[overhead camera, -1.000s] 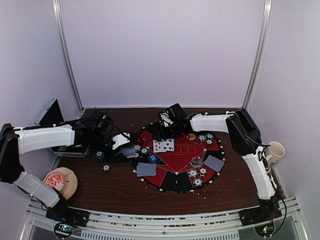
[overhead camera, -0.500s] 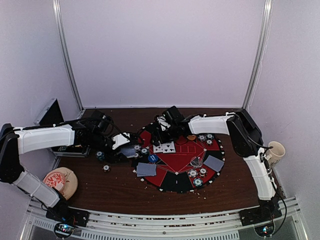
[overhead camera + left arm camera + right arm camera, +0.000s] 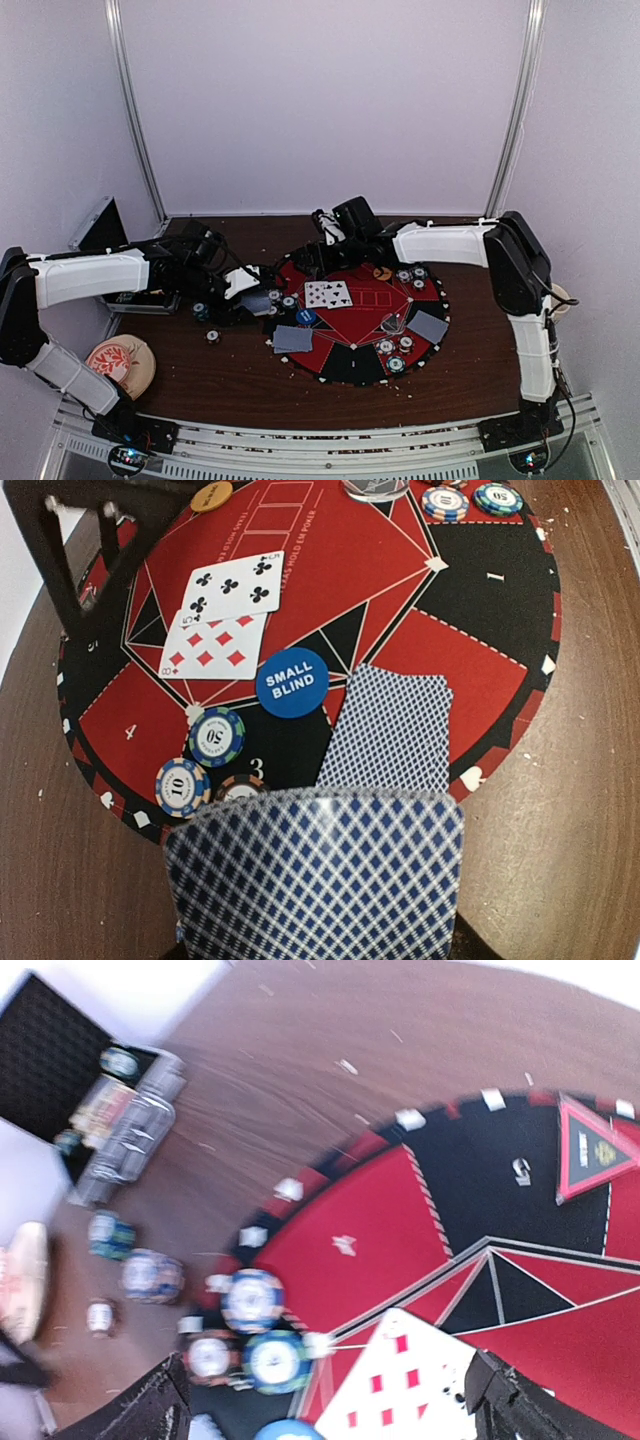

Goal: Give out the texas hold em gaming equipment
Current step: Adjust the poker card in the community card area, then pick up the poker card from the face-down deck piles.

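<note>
My left gripper (image 3: 252, 297) is shut on a blue-backed deck of playing cards (image 3: 315, 875) at the mat's left edge; the deck hides its fingers. Two face-up cards (image 3: 222, 615) lie mid-mat, clubs over diamonds, also seen as face-up cards (image 3: 328, 293). Below them sits the blue small-blind button (image 3: 292, 683). A face-down card (image 3: 388, 730) lies beside it, and another face-down card (image 3: 428, 326) lies at the right. Poker chips (image 3: 217, 735) sit by the deck. My right gripper (image 3: 330, 1395) hangs open over the mat's far left, holding nothing.
The round red-and-black mat (image 3: 350, 365) fills the middle. An orange disc (image 3: 382, 272) and more chips (image 3: 410, 275) lie far right on it. The open case (image 3: 105, 230) stands at the left. Loose chips (image 3: 213, 336) lie on the wood, with a patterned plate (image 3: 120, 362) near left.
My right gripper has drawn back from the face-up cards towards the far side, and its elbow has swung right. The left arm has not moved.
</note>
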Robot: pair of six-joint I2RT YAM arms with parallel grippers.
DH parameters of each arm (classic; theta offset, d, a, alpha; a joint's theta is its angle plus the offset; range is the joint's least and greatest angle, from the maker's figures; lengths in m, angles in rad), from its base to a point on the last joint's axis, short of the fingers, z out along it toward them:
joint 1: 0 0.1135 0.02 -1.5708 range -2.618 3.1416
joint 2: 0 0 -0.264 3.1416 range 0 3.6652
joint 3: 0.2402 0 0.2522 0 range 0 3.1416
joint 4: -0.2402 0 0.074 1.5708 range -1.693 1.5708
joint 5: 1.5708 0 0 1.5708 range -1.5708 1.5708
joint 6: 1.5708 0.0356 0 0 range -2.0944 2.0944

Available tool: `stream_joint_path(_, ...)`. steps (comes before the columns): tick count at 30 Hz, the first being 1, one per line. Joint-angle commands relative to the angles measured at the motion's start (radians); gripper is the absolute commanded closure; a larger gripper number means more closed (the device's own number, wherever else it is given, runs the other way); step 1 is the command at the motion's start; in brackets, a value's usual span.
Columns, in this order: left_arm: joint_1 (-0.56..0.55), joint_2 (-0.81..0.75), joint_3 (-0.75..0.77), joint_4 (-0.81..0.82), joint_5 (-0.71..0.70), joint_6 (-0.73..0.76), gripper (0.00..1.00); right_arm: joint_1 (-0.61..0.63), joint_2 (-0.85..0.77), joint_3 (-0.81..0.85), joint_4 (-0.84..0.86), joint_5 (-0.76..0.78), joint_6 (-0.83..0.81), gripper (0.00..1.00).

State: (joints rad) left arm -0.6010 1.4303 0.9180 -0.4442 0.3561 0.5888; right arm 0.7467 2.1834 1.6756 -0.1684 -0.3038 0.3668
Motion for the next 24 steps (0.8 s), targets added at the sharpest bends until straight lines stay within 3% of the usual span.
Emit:
stream_joint_path(1, 0.009, -0.025, 0.006, 0.024, 0.002, -0.002, 0.46, 0.014, -0.125, -0.123, 0.177, -0.134, 0.073, 0.03)
stream_joint_path(12, 0.008, -0.003, 0.035, 0.016, -0.022, 0.000, 0.46, 0.124, -0.187, -0.286, 0.372, -0.304, 0.197, 0.04)
stream_joint_path(24, 0.009, 0.011, 0.052, 0.009, -0.006, 0.003, 0.46, 0.165, -0.062, -0.207, 0.430, -0.342, 0.295, 0.10)
